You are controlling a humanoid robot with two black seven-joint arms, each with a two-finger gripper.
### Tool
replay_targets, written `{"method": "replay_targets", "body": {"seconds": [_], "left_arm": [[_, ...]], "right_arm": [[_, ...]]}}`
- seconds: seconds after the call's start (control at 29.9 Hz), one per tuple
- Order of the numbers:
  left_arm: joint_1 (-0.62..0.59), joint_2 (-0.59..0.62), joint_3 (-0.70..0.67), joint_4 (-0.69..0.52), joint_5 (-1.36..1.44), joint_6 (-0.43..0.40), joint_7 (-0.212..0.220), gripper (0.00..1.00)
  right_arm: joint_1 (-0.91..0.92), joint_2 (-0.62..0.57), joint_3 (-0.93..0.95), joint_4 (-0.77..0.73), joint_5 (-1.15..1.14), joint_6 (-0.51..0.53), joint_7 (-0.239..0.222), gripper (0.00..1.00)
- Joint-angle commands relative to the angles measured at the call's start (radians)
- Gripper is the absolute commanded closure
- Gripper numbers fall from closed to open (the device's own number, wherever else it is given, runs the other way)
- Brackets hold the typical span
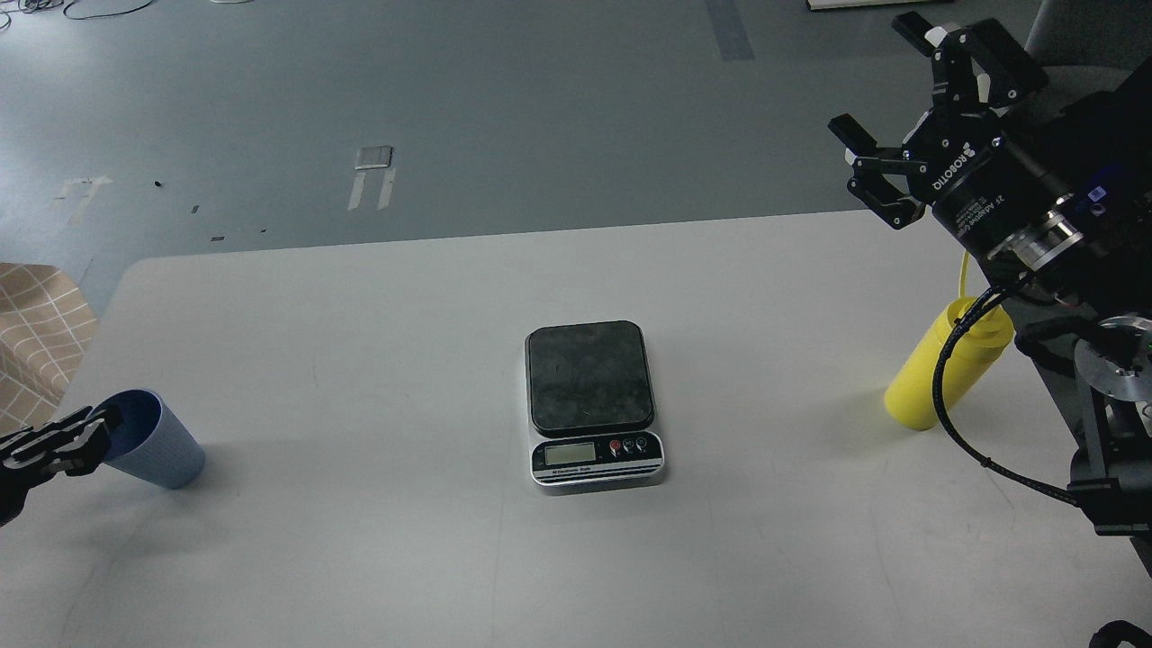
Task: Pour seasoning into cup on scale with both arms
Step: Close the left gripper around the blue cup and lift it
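Right pincer [886,108] raised, jaws wide apart, empty; left pincer [85,436] low, closed on upright cup [157,450] rim.

Left pincer [94,432]: low at the left edge, fingers closed on a rim, arm mostly out of view. Right pincer [886,90]: raised at upper right, fingers spread wide, nothing held; cabled wrist behind.

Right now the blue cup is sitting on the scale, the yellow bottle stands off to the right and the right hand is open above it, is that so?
Not quite. In the head view the scale carries nothing; the blue cup is on the table at the far left, by the left hand. The yellow bottle and open right hand are as you say.
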Motion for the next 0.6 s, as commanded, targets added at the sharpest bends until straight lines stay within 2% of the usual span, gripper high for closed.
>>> {"method": "replay_targets", "body": {"seconds": [0.0,0.03,0.07,0.17,0.57], "left_arm": [[0.005,-0.003,0.003,-0.001,0.009,0.0,0.0,0.8],[0.005,-0.003,0.003,-0.001,0.009,0.0,0.0,0.8],[0.005,-0.005,0.002,-0.003,0.029,0.0,0.0,0.88],[0.003,-0.003,0.0,-0.003,0.048,0.0,0.0,0.98],[-0.004,0.0,0.0,-0.004,0.048,-0.004,0.0,1.0]], "right_arm": [[-0.003,0.0,0.0,0.001,0.0,0.0,0.0,0.0],[-0.003,0.0,0.0,0.001,0.0,0.0,0.0,0.0],[-0.006,0.0,0.0,0.001,0.0,0.0,0.0,0.0],[-0.008,0.0,0.0,0.003,0.0,0.0,0.0,0.0],[-0.023,0.009,-0.003,0.007,0.0,0.0,0.0,0.0]]}}
